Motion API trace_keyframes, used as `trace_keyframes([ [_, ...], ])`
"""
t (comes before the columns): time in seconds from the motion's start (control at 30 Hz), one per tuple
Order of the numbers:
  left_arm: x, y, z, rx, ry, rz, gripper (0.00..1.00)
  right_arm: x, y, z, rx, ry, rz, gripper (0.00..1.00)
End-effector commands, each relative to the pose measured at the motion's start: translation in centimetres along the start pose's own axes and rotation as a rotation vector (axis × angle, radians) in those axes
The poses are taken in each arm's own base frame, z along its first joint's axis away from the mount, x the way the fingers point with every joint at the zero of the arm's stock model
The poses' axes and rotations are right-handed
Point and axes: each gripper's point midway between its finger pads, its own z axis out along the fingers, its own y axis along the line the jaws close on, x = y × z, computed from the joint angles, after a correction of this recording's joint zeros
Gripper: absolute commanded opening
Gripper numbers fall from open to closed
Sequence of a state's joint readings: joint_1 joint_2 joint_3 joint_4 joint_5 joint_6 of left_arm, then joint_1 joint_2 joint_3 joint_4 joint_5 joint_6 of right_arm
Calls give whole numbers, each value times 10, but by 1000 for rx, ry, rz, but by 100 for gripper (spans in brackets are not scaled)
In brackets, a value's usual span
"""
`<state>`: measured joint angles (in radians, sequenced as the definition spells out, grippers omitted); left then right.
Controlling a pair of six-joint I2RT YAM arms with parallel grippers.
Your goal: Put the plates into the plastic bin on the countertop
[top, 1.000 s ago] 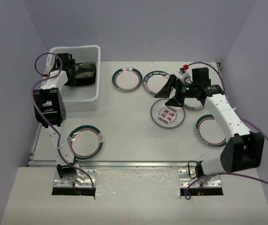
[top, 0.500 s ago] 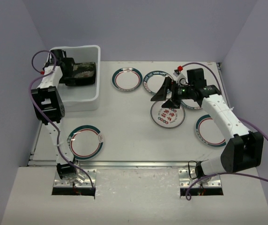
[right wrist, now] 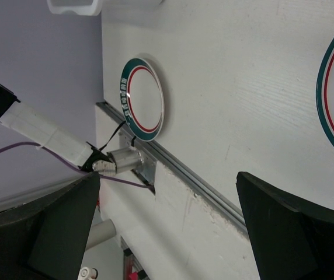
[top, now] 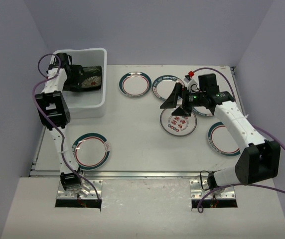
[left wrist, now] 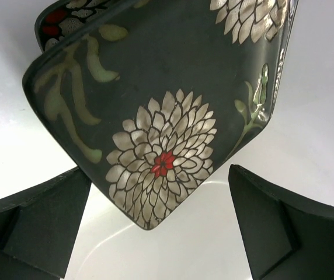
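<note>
Already two black square plates (top: 87, 78) lie in the plastic bin (top: 95, 107), stacked askew. The left wrist view shows the upper plate (left wrist: 161, 116) with a white flower and a red centre, and a corner of the lower plate (left wrist: 59, 17) shows beyond its far edge. Pale bin floor is bare on the near side of the stack. The bin sits at the far left corner of the counter (top: 132, 134), its left wall close to the counter's left edge.

Six round plates lie on the counter outside the bin. The far-left plate (top: 135, 83) and the far-middle plate (top: 166, 85) lie just beside each other near the far edge. The patterned plate (top: 178, 121) lies nearer, the right plate (top: 223, 138) is close to the right edge, and the half-hidden plate (top: 206, 114) is mostly under the right arm. The near-left plate (top: 90, 150) lies well apart from the others, close to the metal strip (top: 147, 174) along the near edge. A broad stretch of bare counter runs between it, the bin and the right-hand group.

The left gripper (top: 76, 78) is inside the bin with its jaws spread wide; the upper plate's corner points into the gap between them, and it grips nothing. The right gripper (top: 172, 107) hovers over the far rim of the patterned plate, jaws wide apart and holding nothing
</note>
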<state>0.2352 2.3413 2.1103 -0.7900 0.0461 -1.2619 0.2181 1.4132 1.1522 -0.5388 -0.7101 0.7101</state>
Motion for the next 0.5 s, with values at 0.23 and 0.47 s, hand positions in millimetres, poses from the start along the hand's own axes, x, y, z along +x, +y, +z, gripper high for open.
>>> trace_keyframes([
  [0.23,0,-23,-45,99,28,158,100,9,32,3,-112,10,-107,99],
  [0.47,-9,-123,-180,546,-44,314,100,30,58,27,-163,107,-205,99],
])
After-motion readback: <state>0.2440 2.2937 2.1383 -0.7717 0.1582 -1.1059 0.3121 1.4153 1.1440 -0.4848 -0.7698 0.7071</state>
